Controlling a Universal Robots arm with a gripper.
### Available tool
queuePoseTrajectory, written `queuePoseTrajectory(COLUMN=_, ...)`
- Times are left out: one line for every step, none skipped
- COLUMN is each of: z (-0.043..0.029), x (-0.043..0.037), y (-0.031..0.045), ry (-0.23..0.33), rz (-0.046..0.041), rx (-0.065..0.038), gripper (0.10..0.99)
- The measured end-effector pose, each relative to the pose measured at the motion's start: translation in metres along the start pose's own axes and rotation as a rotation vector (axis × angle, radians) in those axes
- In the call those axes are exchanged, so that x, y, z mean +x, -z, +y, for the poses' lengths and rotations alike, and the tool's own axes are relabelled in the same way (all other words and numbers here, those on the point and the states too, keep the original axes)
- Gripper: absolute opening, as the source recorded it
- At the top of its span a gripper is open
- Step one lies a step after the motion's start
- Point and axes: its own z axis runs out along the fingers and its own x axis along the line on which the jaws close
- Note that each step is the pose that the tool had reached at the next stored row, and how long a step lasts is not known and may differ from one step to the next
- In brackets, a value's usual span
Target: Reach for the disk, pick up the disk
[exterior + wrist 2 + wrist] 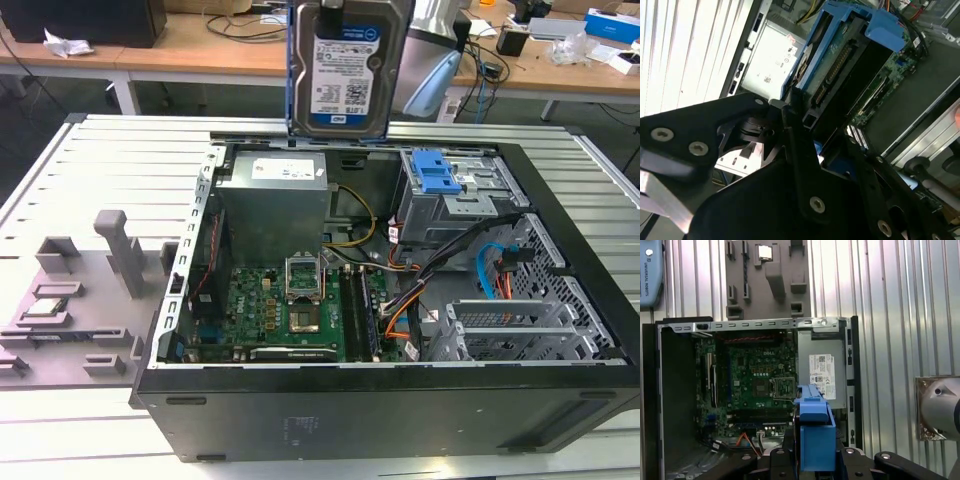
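Observation:
The disk (350, 65), a silver hard drive with a blue-and-white label and a blue side frame, hangs upright in the air above the far wall of the open computer case (400, 410). In the first wrist view the disk's blue frame (815, 432) stands edge-on between the black fingers (852, 460) of my gripper (815, 460), which is shut on it. In the second wrist view the disk (840, 55) shows its connector edge, held at my gripper (812, 132). The case's inside lies well below the disk.
Inside the case are the motherboard (290, 310), a grey power supply (275, 195) and a drive bay with a blue latch (437, 175). A grey fixture (70, 300) with a silver chip (45, 305) lies on the slatted table at the exterior view's left. Desks stand behind.

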Motion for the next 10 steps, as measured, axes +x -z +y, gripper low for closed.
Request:
queuePoseTrajectory(z=-0.0032, x=-0.0002, y=0.0001, ry=0.000, rz=0.0000, rx=0.000, gripper=0.365)
queuePoseTrajectory(z=-0.0078, x=-0.0005, y=0.0003, ry=0.000, rz=0.0000, rx=0.000, gripper=0.365)
queuePoseTrajectory(z=-0.0142, x=-0.0009, y=0.0005, ry=0.000, rz=-0.0001, rx=0.000, gripper=0.365)
queuePoseTrajectory(z=-0.0185, x=-0.0012, y=0.0007, ry=0.000, rz=0.0000, rx=0.000, gripper=0.365)
queuePoseTrajectory(z=-0.0214, x=-0.0014, y=0.0008, ry=0.000, rz=0.0000, rx=0.000, gripper=0.365)
queuePoseTrajectory(z=-0.0253, x=-0.0016, y=0.0009, ry=0.000, rz=-0.0001, rx=0.000, gripper=0.365)
queuePoseTrajectory(z=-0.0295, x=-0.0019, y=0.0011, ry=0.000, rz=0.0000, rx=0.000, gripper=0.365)
queuePoseTrajectory(z=-0.0326, x=-0.0021, y=0.0013, ry=0.000, rz=0.0000, rx=0.000, gripper=0.365)
queuePoseTrajectory(z=-0.0380, x=-0.0024, y=0.0014, ry=0.000, rz=-0.0001, rx=0.000, gripper=0.365)
queuePoseTrajectory(z=-0.0433, x=-0.0028, y=0.0017, ry=0.000, rz=0.0000, rx=0.000, gripper=0.365)
